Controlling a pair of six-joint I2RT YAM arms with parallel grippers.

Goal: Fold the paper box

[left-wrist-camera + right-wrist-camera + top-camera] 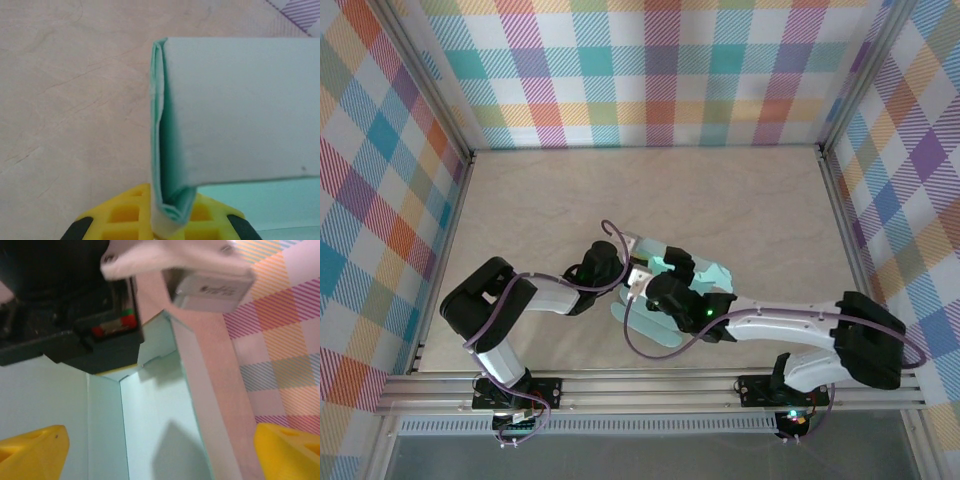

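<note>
The paper box (650,328) is pale mint card, partly folded, lying mid-table with rounded flaps toward the near edge. My left gripper (632,272) reaches in from the left. In the left wrist view its yellow fingers (125,215) are shut on a doubled fold of the paper box (240,110), which stands up from the jaws. My right gripper (672,288) hovers over the card from the right. Its yellow fingertips (32,450) stand wide apart, with upright panels of the paper box (155,420) between them and untouched. The left gripper's black body (65,330) sits just beyond.
The pale marbled tabletop (620,200) is walled on three sides by plaid panels (650,70). An aluminium rail (650,390) carrying both arm bases runs along the near edge. Bare table lies behind and to both sides of the box.
</note>
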